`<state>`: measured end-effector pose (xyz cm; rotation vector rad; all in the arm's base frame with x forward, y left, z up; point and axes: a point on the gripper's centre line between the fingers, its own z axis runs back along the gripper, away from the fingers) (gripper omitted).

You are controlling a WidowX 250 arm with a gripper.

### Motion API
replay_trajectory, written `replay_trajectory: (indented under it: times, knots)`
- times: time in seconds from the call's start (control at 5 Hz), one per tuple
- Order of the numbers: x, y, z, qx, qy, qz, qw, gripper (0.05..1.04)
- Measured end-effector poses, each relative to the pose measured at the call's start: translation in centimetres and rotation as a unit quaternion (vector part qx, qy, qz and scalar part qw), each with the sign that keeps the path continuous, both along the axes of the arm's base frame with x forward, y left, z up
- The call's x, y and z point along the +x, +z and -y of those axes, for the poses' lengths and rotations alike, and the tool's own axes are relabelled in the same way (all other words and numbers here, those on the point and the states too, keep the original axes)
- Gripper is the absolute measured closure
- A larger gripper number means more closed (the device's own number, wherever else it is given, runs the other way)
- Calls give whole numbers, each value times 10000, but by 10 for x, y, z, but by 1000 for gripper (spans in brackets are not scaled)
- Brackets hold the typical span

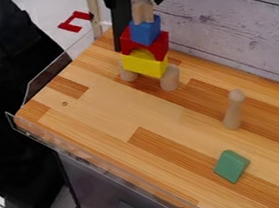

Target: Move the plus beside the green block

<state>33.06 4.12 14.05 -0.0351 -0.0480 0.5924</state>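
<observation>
See the black gripper (136,4) at the top edge of the view, hanging over the stack with its jaws spread wide and holding nothing. Look just below the jaws, in line with the gap, for a bare wooden piece (143,11) on top of the blue block (146,31). Take this, probably, for the plus, with its shape hard to make out from this slant. Read its long axis as upright, running up toward the jaws: a drop almost straight down, with little sideways travel to make

Judge the grasp as the step in hand, with the carry yet to come. Lower over the piece, close on its sides, then lift clear of the blue block before swinging off. Mind the red arch (161,44) and the yellow block (146,66) farther below the jaws, raised on wooden supports (170,77); expect a low or slanting approach to topple the lot. Carry well away from the jaws, toward the near right part of the wooden tabletop (102,107), to the green block (231,166). Keep clear of the lone peg (234,109), upright short of the green block. Set down beside the block, not on it
</observation>
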Motion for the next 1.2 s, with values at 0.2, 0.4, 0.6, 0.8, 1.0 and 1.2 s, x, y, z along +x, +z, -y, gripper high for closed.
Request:
replay_trajectory:
  times: [0.2, 0.4, 0.6, 0.8, 1.0, 1.2]
  knots:
    - [4, -8, 4, 16, -122, -117, 9999, 83]
    - [5, -14, 6, -36, -157, -179, 9997, 115]
    - [7, -19, 7, -129, -130, -157, 9997, 353]
    - [7, -23, 6, -211, -99, -120, 9997, 610]
    - [7, -23, 7, -230, -108, -108, 9996, 622]
    - [-2, -20, 6, -257, -83, -93, 9996, 622]
